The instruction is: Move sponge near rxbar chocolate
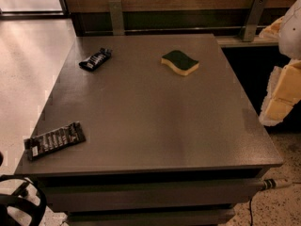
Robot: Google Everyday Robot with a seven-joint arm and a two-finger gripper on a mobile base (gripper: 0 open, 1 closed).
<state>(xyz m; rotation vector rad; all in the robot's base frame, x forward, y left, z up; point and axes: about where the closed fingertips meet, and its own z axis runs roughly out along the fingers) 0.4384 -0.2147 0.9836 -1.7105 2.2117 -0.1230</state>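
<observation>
Table (155, 121): a grey-brown flat top is seen from above and in front, with drawer-like fronts below its near edge.

Sponge (180, 62): laid flat on the far part of the table, right of the middle, with the dark green face up over the yellow foam (the wavy outline is plainly seen). Nothing is touched by it.

Rxbar chocolate (54, 140): laid flat at the near left corner of the table and slightly slanted, with a row of white lettering along the dark wrapper. One end is just beside the table's left edge.

Sponge and rxbar chocolate: kept well apart, on a diagonal across the top, with bare tabletop between them.

Black snack wrapper (95, 59): shorter and crumpled, placed at the far left of the table, roughly level with the sponge and well apart from it.

Gripper (282, 91): seen at the right edge of the view, beyond the table's right side, as a pale, yellow-lit blocky shape partly cut off. Nothing on the table is touched by it, and whether it is spread or closed cannot be told.

Cable (275, 184): laid on the speckled floor by the table's near right corner.

Dark curved object (19, 206): seen at the lower left, on the floor. What it is cannot be told.
</observation>
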